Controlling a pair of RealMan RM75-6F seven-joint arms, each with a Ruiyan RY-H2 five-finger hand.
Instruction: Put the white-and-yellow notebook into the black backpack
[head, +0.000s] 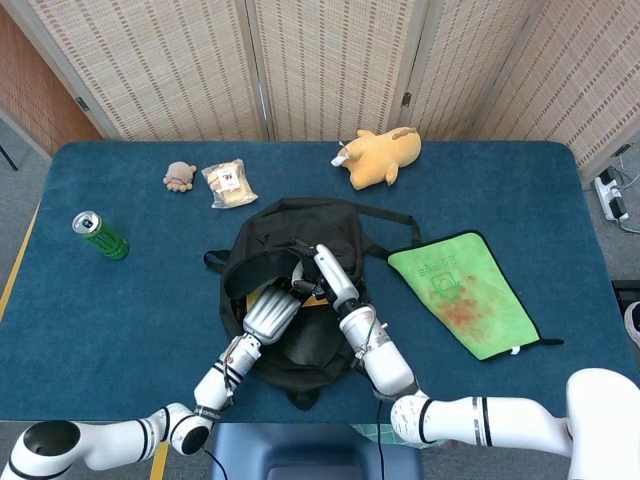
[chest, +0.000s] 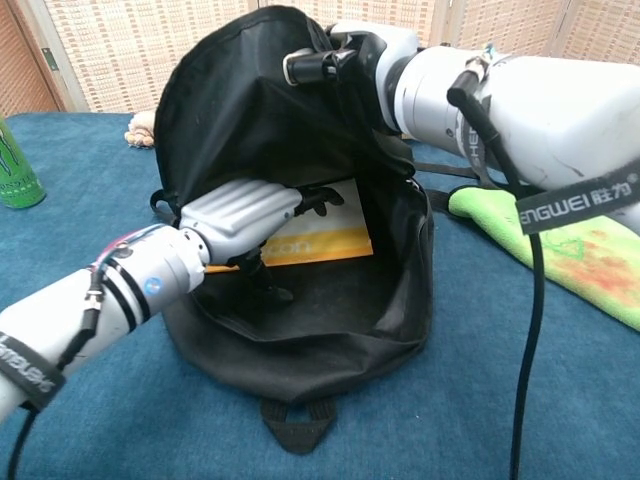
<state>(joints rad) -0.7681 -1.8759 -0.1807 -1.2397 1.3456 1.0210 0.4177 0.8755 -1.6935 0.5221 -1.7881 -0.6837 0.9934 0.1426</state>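
The black backpack lies in the middle of the table with its mouth open toward me. My right hand grips the raised top flap and holds it up. Inside the opening my left hand rests open against the white-and-yellow notebook. Its fingers lie across the notebook's upper left part, and the cover faces me, leaning against the bag's back wall. In the head view only a yellow sliver of the notebook shows.
A green can stands at the left. A green cloth lies right of the bag. At the far side are a yellow plush, a snack packet and a small brown toy.
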